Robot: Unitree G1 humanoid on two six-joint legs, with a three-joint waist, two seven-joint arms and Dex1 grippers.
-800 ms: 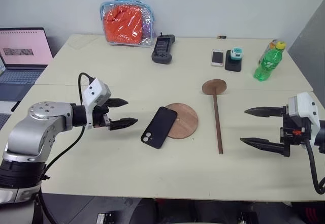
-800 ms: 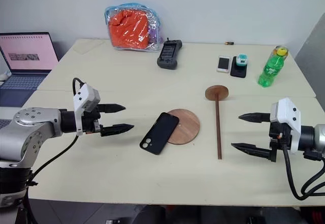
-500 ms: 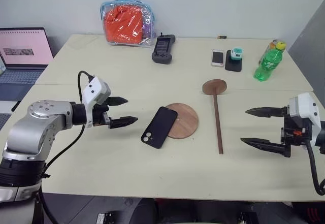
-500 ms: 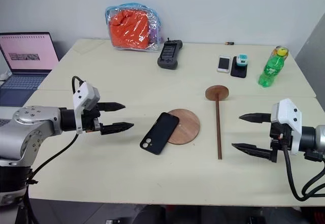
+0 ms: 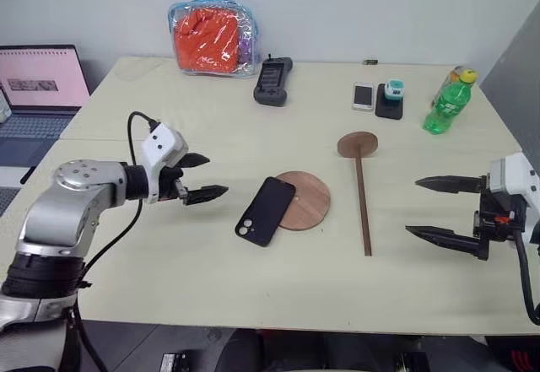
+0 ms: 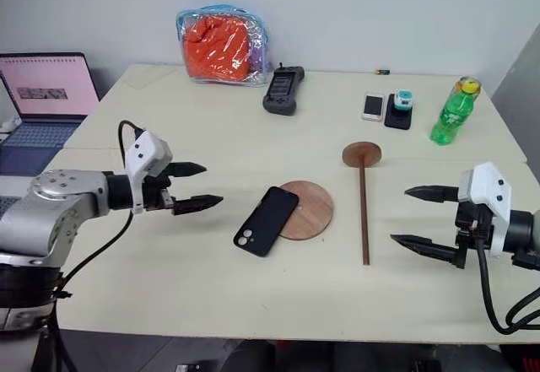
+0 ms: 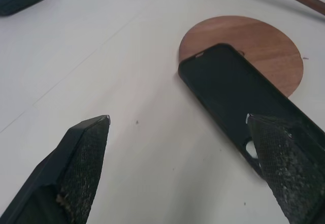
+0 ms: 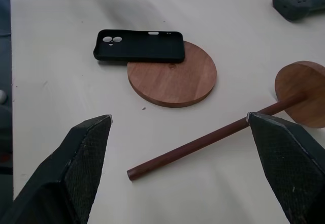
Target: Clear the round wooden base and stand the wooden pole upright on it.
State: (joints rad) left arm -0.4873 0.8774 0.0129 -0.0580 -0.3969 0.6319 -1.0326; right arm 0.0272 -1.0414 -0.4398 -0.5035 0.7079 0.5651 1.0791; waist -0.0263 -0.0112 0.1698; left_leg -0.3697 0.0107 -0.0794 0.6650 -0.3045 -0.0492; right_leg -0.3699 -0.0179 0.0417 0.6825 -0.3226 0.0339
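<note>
The base [image 5: 304, 200] lies flat in the middle of the bench [image 5: 211, 279]. A black phone [image 5: 265, 211] lies half on it, covering its 8 o'clock edge. The pole [image 5: 363, 203] lies flat just to the base's 3 o'clock side. Its long line runs from 12 to 6 o'clock, with the round head at 12 and the bare tip at 6.

The left gripper [image 5: 205, 177] waits at the phone's 9 o'clock side, fingers wide apart and empty. The right gripper [image 5: 440, 208] waits at the pole's 3 o'clock side, fingers also wide apart.

The phone is thin, so the fingers might slip off it. A push could drag the base along into the pole. The pole is round and may roll away.
</note>
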